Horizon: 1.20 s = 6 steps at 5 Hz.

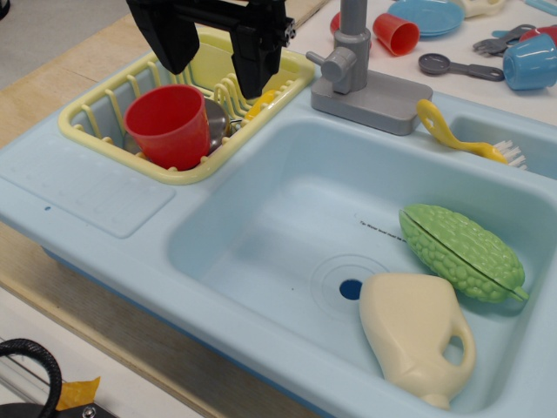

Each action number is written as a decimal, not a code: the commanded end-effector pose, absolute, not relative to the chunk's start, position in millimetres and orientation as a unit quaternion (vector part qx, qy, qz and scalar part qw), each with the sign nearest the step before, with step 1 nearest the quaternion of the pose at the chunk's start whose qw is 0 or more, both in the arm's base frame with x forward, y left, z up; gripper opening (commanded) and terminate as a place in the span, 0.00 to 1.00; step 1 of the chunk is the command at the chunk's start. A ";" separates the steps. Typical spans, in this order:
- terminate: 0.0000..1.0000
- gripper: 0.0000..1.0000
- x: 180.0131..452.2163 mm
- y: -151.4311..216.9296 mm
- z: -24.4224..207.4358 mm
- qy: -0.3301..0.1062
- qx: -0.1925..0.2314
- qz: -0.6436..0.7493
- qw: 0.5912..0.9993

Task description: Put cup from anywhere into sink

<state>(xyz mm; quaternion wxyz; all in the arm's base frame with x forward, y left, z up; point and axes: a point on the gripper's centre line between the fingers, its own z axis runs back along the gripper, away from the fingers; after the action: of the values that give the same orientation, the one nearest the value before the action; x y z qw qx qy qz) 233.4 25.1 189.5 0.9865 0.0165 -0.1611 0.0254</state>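
Observation:
The red cup (170, 124) stands tilted in the yellow dish rack (91, 122) at the upper left, its open mouth facing up and toward the camera. My black gripper (211, 70) hangs just above and behind it, jaws open and empty, one finger on each side above the rack. The light-blue sink (252, 235) fills the middle, its dark drain hole (351, 289) near the centre of the basin.
In the basin lie a green bumpy vegetable (461, 251) and a cream jug (418, 335). A grey faucet (352, 65) stands behind it, a yellow brush (461, 139) to its right. A smaller red cup (396, 33), blue plate (428, 16), blue cup (531, 61) and utensils sit behind.

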 end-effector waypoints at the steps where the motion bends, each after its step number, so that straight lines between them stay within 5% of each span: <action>1: 0.00 1.00 233.4 25.1 189.5 -0.161 0.016 0.025 0.986; 6: 0.00 1.00 244.3 69.6 137.3 -0.162 -0.029 0.040 0.986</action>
<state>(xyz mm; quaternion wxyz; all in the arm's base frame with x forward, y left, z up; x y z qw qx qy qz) 244.8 65.7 126.2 0.9879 -0.0406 -0.1447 0.0372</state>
